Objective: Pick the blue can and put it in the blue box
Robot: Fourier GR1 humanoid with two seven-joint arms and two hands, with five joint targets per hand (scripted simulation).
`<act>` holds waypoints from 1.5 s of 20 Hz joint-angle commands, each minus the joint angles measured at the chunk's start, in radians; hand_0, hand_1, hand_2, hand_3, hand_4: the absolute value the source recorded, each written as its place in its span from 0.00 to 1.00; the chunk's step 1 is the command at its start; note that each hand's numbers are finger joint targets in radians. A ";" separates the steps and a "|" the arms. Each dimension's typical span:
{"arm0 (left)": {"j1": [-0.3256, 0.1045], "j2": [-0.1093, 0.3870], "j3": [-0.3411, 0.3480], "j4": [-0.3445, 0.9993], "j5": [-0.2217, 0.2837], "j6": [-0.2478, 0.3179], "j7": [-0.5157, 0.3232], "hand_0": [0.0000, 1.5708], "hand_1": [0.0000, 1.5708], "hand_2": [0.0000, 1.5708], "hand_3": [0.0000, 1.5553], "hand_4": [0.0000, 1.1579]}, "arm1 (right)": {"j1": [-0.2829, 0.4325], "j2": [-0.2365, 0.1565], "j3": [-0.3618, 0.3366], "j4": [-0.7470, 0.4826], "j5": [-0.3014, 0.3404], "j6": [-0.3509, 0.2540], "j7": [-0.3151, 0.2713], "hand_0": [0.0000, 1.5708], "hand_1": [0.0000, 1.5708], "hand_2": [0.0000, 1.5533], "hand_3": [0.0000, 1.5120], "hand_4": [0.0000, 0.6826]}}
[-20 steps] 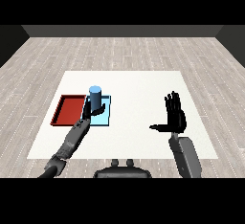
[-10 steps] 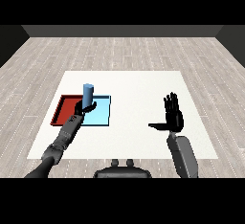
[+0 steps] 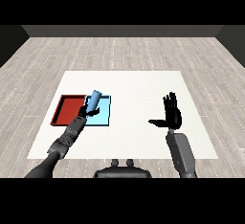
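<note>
One blue can tilted over blue tray | left robot hand beside.

A blue can, red tray and light blue tray lie on a white table over a grey plank-patterned floor.

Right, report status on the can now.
Left robot hand curled round blue can, can tilted over light blue tray. Right robot hand open, apart. Nothing seen in the way.

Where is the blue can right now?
In the head view, left side: the blue can tilts over the light blue tray, held by the left robot hand.
</note>
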 commanded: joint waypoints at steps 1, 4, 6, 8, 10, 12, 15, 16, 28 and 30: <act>-0.009 -0.021 -0.007 0.072 -0.023 -0.035 0.053 0.97 0.97 0.92 0.47 0.75 | 0.004 0.012 -0.023 0.053 -0.018 0.035 -0.038 0.00 0.00 0.00 0.00 0.00; 0.004 -0.060 0.017 0.087 -0.001 -0.045 0.072 1.00 1.00 0.91 0.00 0.67 | 0.029 -0.004 -0.034 0.046 -0.033 0.079 -0.067 0.00 0.00 0.00 0.00 0.00; 0.047 -0.046 0.059 0.076 0.039 -0.077 0.040 1.00 1.00 0.95 0.00 0.55 | 0.009 -0.015 -0.036 0.023 -0.015 0.043 -0.031 0.00 0.00 0.00 0.00 0.00; 0.016 -0.044 -0.029 0.101 -0.057 -0.077 0.070 0.55 0.55 0.56 0.31 0.56 | 0.054 0.002 -0.019 -0.022 -0.021 0.043 -0.022 0.00 0.00 0.00 0.00 0.00; 0.015 -0.048 -0.008 0.102 -0.042 -0.040 0.089 0.00 0.00 0.00 0.00 0.51 | 0.018 0.009 -0.012 -0.006 -0.012 0.037 -0.013 0.00 0.00 0.00 0.00 0.00; 0.021 -0.021 -0.032 0.102 -0.074 -0.011 0.089 0.00 0.00 0.00 0.00 0.00 | 0.031 0.033 -0.007 0.016 -0.005 0.042 -0.052 0.00 0.00 0.00 0.00 0.00; -0.005 -0.051 0.010 0.071 -0.043 0.113 0.056 0.00 0.00 0.00 0.00 0.00 | 0.017 0.029 -0.029 0.028 -0.031 0.076 -0.062 0.00 0.00 0.00 0.00 0.00; -0.004 -0.042 0.029 0.053 -0.026 0.149 0.033 0.00 0.00 0.00 0.00 0.00 | 0.041 0.012 -0.034 0.025 -0.034 0.091 -0.055 0.00 0.00 0.00 0.00 0.00; 0.178 -0.072 0.138 -0.461 0.112 0.059 -0.605 0.00 0.00 0.00 0.00 0.00 | 0.026 0.025 -0.010 -0.031 -0.008 0.040 -0.008 0.00 0.00 0.00 0.00 0.00; 0.204 -0.081 0.127 -0.572 0.132 0.007 -0.619 0.00 0.00 0.00 0.00 0.00 | 0.022 -0.029 -0.010 -0.029 -0.002 0.065 0.042 0.00 0.00 0.00 0.00 0.00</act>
